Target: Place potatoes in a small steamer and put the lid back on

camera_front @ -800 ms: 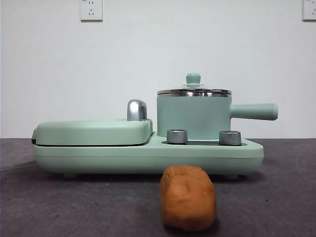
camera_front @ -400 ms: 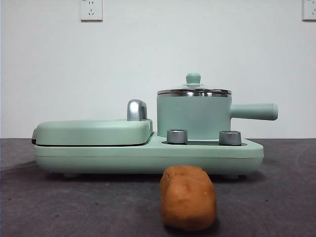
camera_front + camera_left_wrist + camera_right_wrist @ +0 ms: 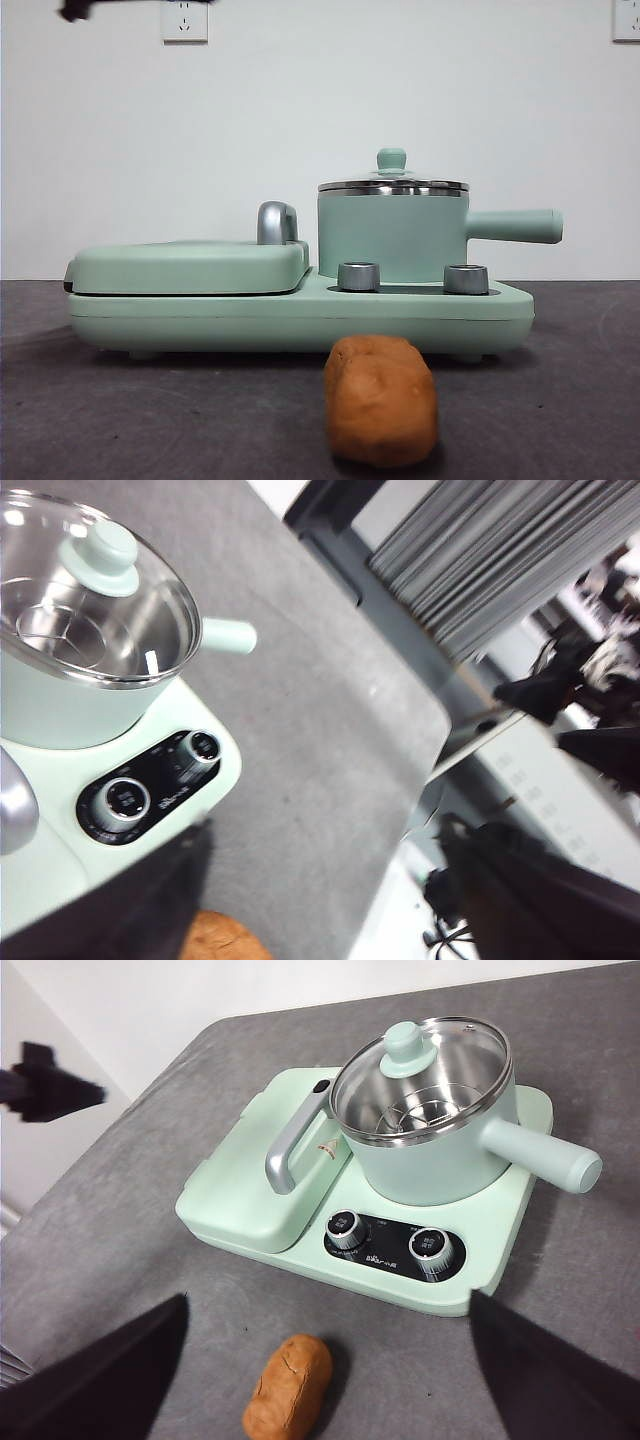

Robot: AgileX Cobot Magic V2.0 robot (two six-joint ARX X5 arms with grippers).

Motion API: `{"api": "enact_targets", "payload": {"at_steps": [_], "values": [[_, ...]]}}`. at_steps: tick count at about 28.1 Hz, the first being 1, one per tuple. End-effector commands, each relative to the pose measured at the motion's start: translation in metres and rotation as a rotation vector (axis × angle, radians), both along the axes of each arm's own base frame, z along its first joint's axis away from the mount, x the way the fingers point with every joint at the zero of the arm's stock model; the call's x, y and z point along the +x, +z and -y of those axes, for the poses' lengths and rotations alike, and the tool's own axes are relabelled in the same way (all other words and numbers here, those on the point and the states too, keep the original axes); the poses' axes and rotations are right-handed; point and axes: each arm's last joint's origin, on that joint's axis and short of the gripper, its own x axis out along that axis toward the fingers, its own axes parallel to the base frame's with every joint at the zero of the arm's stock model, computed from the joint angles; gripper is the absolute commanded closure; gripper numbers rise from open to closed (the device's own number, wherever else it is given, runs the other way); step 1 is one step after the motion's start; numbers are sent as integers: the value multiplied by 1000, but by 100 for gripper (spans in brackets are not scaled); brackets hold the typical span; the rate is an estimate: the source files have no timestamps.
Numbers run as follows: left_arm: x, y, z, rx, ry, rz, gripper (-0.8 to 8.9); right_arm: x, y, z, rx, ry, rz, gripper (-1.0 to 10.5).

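1. on the grey tabletop (image 3: 120,420), the potato (image 3: 381,401) is lying by itself in front of the mint-green cooker base (image 3: 300,315), near its front edge but apart from it, with nothing touching it.
2. the small steamer (image 3: 392,238) is sitting upright on the knob side of the cooker base, its straight side handle (image 3: 514,226) pointing away from the grill plate.
3. the lid (image 3: 392,183) is resting on the steamer's steel rim, knob (image 3: 391,159) up; through the glass in the right wrist view a bare steel rack (image 3: 425,1110) is showing inside the pot.
4. the closed grill plate (image 3: 190,265) is lying flat beside the steamer with its chrome handle (image 3: 277,222) standing between the two.
5. two steel dials (image 3: 359,276) are sitting on the front of the base, just below the steamer.
6. the left end effector (image 3: 330,900) is hanging high on the grill-plate side of the cooker, looking down on the lid and dials, with a sliver of the potato at the edge of its view; its jaws are standing wide apart and holding nothing.
7. the right end effector (image 3: 330,1380) is hovering high in front of the cooker, above the potato, jaws spread wide and empty.
8. a black tip of an arm (image 3: 80,12) is showing at the top corner of the front view, above the grill-plate side.
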Motion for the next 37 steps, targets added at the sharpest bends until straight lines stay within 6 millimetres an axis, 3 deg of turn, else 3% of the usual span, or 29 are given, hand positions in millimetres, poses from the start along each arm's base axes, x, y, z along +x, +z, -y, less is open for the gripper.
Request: {"api": "enact_targets", "payload": {"at_steps": [1,10,20,29,37], "values": [[12,13,17,51,-48,92,362,-1,6,0,-9,9,27,462],[54,28,72,178,-54,146,362,-1,6,0,-9,9,27,459],[97,19,121,350,83,281,363,-1,6,0,-9,9,27,459],[120,0,153,367,193,411,377,-1,6,0,-9,9,27,459],[136,-22,164,377,214,417,379,-1,6,0,-9,9,27,459]]}}
